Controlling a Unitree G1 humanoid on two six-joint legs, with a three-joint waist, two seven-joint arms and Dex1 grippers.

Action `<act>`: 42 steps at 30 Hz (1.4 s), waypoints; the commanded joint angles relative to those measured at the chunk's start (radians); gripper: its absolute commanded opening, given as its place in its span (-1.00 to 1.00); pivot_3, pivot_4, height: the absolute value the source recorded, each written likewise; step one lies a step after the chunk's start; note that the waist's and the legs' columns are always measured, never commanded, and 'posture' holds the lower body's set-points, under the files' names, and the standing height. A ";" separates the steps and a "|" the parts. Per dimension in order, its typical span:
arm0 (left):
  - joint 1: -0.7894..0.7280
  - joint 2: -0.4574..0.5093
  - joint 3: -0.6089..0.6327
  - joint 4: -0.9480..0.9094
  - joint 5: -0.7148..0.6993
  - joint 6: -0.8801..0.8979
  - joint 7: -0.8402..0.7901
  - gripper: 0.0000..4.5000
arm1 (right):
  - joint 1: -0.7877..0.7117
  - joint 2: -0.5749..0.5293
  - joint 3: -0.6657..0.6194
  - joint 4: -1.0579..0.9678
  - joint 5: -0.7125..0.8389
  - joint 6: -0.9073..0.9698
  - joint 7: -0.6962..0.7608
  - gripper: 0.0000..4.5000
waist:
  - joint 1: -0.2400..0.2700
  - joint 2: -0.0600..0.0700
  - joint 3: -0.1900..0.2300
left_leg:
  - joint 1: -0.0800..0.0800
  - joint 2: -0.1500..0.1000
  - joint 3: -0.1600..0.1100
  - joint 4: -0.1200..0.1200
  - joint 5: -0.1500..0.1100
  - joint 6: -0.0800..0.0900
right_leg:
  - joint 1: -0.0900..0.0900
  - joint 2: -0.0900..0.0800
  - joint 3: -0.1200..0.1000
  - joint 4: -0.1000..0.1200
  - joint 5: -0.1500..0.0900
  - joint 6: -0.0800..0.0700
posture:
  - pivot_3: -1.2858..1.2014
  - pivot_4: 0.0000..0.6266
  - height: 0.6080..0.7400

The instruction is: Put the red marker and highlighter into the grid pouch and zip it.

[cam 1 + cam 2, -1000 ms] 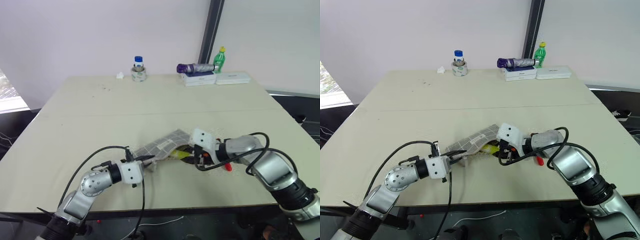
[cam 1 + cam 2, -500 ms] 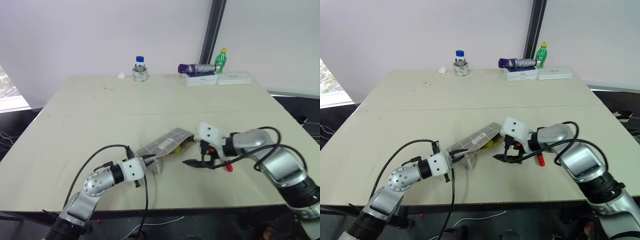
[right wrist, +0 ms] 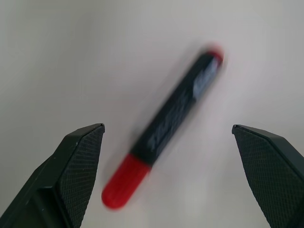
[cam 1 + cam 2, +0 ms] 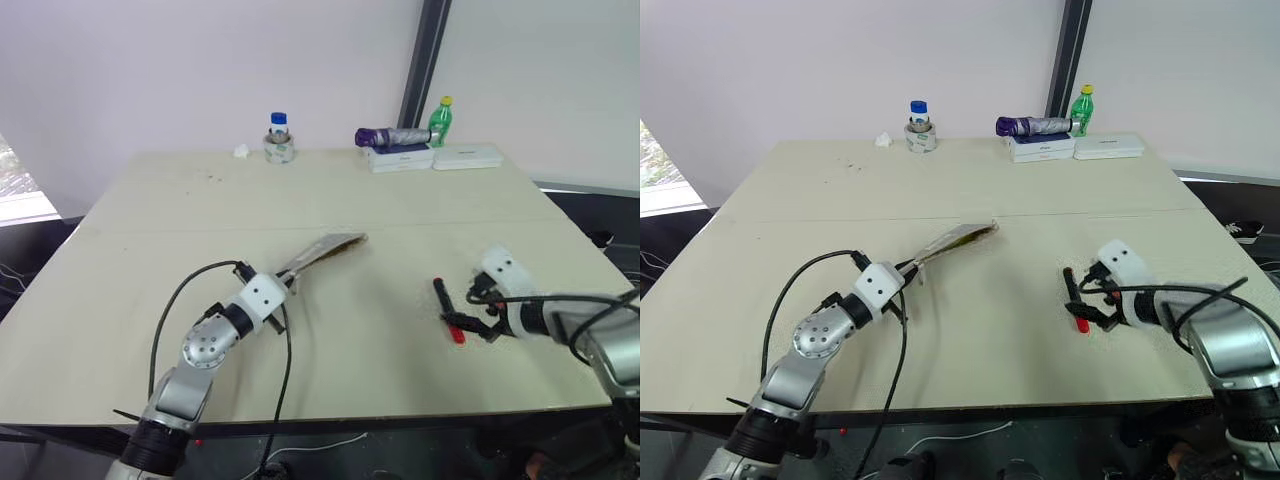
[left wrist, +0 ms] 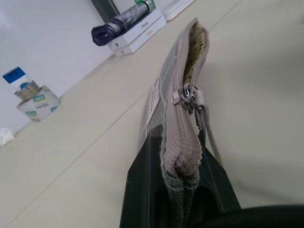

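Left wrist view gives you the best look at the pouch [image 5: 183,118]: your left gripper [image 4: 283,290] is clamped tight on 1 end of it, both black fingers [image 5: 142,185] pressed against the fabric. The pouch stands on edge, reaching out from the gripper over the table [image 4: 200,210]. Its zip pull [image 5: 189,97] sits partway along the top seam, and beyond it the mouth gapes open. You can see a pale, dotted lining there, but you cannot tell what lies inside. A white label [image 5: 153,97] shows on the pouch's flank.

From the head views, the pouch is lifted at a slant near the table's middle, its far end higher than the gripped end.

Your right gripper [image 4: 478,316] hangs over the table's right side, well apart from the pouch, with its jaws spread wide and nothing between them. The marker [image 3: 164,126] lies flat on the table directly under that gripper; in the right wrist view it sits between the 2 fingertips [image 3: 78,156] without touching either. It reads as a dark barrel with red at both ends.

At the table's far edge you have a small jar with a blue lid [image 4: 278,138], a green bottle [image 4: 438,120], a rolled purple umbrella [image 4: 390,136] on a white box [image 4: 400,157], and another white box [image 4: 465,155] beside it.
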 commanded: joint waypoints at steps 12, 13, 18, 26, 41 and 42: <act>-0.040 -0.013 -0.009 0.017 -0.014 -0.058 -0.017 -1.00 | 0.012 0.061 -0.072 -0.048 0.068 0.070 -0.099 -0.53 | 0.001 0.000 0.000 | 0.000 0.000 0.000 0.001 0.000 0.000 | 0.001 0.000 0.000 0.000 0.000 0.000 | 0.03 -0.52 1.00; -0.040 -0.013 -0.008 0.018 -0.014 -0.059 -0.018 -1.00 | 0.009 0.051 -0.064 -0.048 0.066 0.055 -0.093 -0.72 | 0.001 0.000 0.000 | 0.000 0.000 0.000 0.001 0.000 0.000 | 0.001 0.000 0.000 0.000 0.000 0.000 | 0.03 -0.52 1.00; -0.032 -0.010 -0.010 0.012 -0.014 -0.067 -0.023 -1.00 | -0.029 -0.047 0.001 -0.121 0.036 -0.097 -0.018 -0.87 | 0.000 0.000 0.000 | 0.000 0.000 0.000 0.001 0.000 0.000 | 0.001 0.000 0.000 0.000 0.000 0.000 | 0.03 -0.52 1.00; -0.018 0.000 -0.025 -0.009 -0.008 -0.080 -0.032 -1.00 | -0.175 -0.128 0.143 -0.137 -0.027 -0.230 0.057 -0.87 | 0.002 0.000 0.000 | 0.000 0.001 0.000 0.001 0.000 0.000 | 0.001 0.000 -0.001 -0.002 0.000 0.000 | 0.03 -0.52 1.00; 0.004 0.013 -0.043 -0.047 -0.003 -0.089 -0.055 -1.00 | -0.287 -0.097 0.311 -0.073 -0.153 -0.334 0.104 -0.87 | 0.001 0.000 0.000 | 0.000 0.001 -0.001 0.001 0.000 0.000 | 0.001 -0.001 -0.001 -0.002 0.000 0.000 | 0.03 -0.52 1.00; 0.003 0.013 -0.043 -0.048 -0.003 -0.089 -0.055 -1.00 | -0.289 -0.098 0.317 -0.071 -0.161 -0.341 0.109 -0.87 | 0.001 0.000 0.000 | 0.000 0.000 -0.001 0.001 0.000 0.000 | 0.001 -0.001 -0.001 -0.002 0.000 0.000 | 0.03 -0.52 1.00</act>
